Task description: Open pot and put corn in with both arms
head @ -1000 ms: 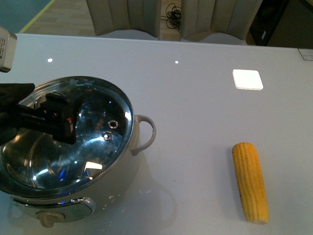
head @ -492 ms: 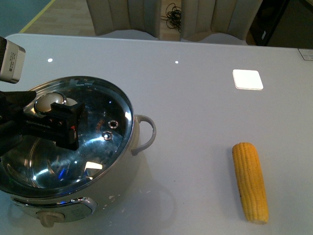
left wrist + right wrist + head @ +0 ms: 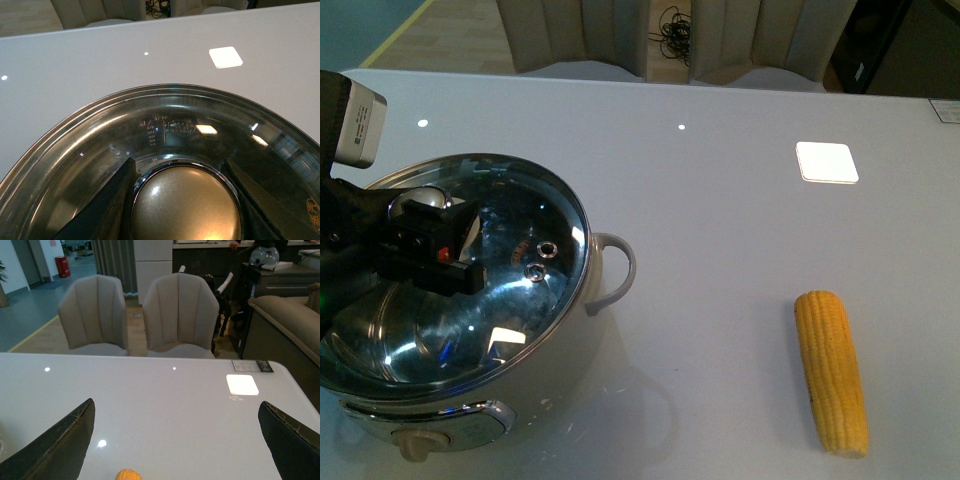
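The pot [image 3: 582, 345] stands at the table's front left, cream-bodied, with a looped side handle [image 3: 617, 268] and a beige front knob [image 3: 415, 446]. Its glass lid [image 3: 515, 300] lies flat over it. My left gripper [image 3: 420, 243] is shut on the lid's knob [image 3: 186, 205], with a black finger [image 3: 107, 202] on each side of it. The corn [image 3: 831, 371] lies on the table at the front right, far from the pot. My right gripper [image 3: 175, 404] is open and empty above the table, with the corn's tip [image 3: 128, 475] just below it.
The white glossy table [image 3: 720, 200] carries a bright square light reflection [image 3: 826, 162]. Two beige chairs [image 3: 135, 315] stand behind its far edge. A sofa and dark furniture stand at the back right [image 3: 285, 315].
My left gripper has closed on the lid's knob. The corn has not moved.
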Controlling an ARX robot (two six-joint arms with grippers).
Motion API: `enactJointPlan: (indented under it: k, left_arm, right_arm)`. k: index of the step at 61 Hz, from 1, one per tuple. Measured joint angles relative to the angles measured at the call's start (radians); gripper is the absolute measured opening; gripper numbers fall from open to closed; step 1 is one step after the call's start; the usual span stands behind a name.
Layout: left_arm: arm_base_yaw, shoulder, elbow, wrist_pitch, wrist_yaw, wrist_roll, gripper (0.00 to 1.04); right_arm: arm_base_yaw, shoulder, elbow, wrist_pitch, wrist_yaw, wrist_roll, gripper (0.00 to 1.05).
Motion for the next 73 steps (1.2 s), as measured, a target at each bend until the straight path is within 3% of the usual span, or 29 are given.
enactJointPlan:
  k: [19, 50, 62, 73]
  left_arm:
    - [0.000, -0.042, 0.010, -0.066, -0.013, 0.004, 0.44]
    - [0.046, -0.363, 0.047, -0.332, -0.039, 0.034, 0.44]
    - [0.183, -0.481, 0.046, -0.372, 0.039, 0.051, 0.44]
    - [0.410, -0.494, 0.029, -0.351, 0.129, 0.079, 0.44]
  right_arm:
    - [0.000, 0.000, 0.000, 0.000, 0.000, 0.000, 0.96]
    - [0.000, 0.000, 0.000, 0.000, 0.000, 0.000, 0.96]
    - [0.000, 0.000, 0.000, 0.000, 0.000, 0.000, 0.96]
    - [0.000, 0.000, 0.000, 0.000, 0.000, 0.000, 0.96]
